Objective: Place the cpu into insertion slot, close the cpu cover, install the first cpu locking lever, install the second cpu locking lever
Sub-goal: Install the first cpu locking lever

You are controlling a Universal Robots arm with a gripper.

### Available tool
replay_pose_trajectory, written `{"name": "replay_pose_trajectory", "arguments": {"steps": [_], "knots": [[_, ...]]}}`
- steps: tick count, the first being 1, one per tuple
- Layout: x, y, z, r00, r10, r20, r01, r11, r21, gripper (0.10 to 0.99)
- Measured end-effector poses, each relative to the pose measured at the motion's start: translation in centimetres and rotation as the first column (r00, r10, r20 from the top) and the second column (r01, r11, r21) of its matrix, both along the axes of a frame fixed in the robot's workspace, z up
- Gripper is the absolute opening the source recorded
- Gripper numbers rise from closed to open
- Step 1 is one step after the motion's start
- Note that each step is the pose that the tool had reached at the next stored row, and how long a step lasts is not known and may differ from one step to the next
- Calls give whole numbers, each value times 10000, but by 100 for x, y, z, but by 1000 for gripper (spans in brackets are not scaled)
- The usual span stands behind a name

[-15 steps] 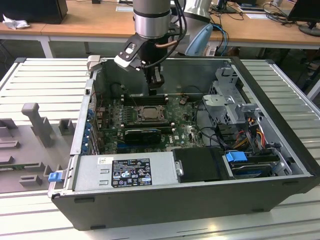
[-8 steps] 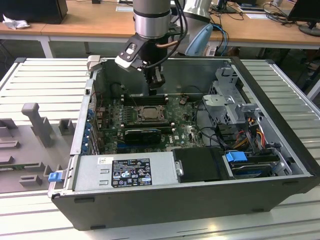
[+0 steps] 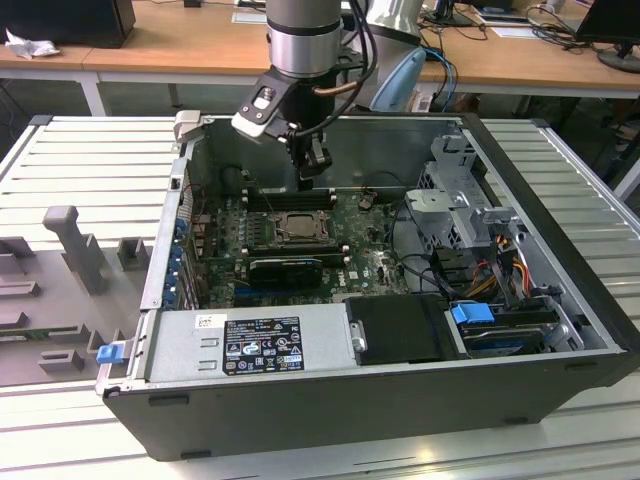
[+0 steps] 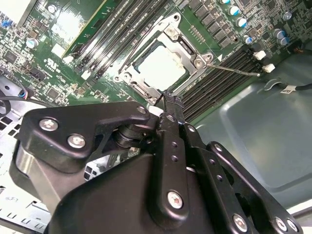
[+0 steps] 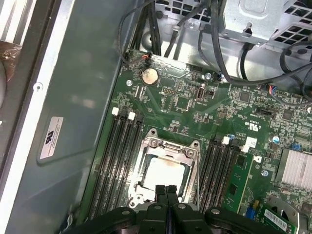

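Note:
The pale silver cpu [image 4: 161, 66] lies flat in the insertion slot [image 3: 298, 226] on the green board. Around it lies the cpu cover [image 4: 173, 31], a metal frame whose window shows the chip top; in the first wrist view the cpu [image 5: 165, 170] and cover [image 5: 168, 145] look the same. One thin locking lever [image 4: 234, 69] sticks out sideways over the memory slots. My gripper [image 4: 168, 98] hovers just above the socket's edge, its black fingers pressed together with nothing between them. It also appears in the first wrist view [image 5: 166, 189] and in the exterior view [image 3: 312, 178].
Long black memory slots [image 5: 117, 156] flank the socket on both sides. The open case's grey wall [image 5: 78, 97] stands close by. Black cables [image 5: 214, 48] and a metal drive cage [image 3: 455, 200] lie toward the exterior view's right. A power supply [image 3: 250, 345] fills the near side.

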State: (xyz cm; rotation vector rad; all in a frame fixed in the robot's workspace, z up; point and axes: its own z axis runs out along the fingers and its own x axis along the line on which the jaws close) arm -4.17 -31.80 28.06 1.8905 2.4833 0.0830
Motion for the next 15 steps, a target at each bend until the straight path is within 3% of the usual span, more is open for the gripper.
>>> {"name": "replay_pose_trajectory", "arguments": {"steps": [15], "knots": [[0, 0, 0, 9992, 407, 0, -407, 9992, 0, 106]]}}
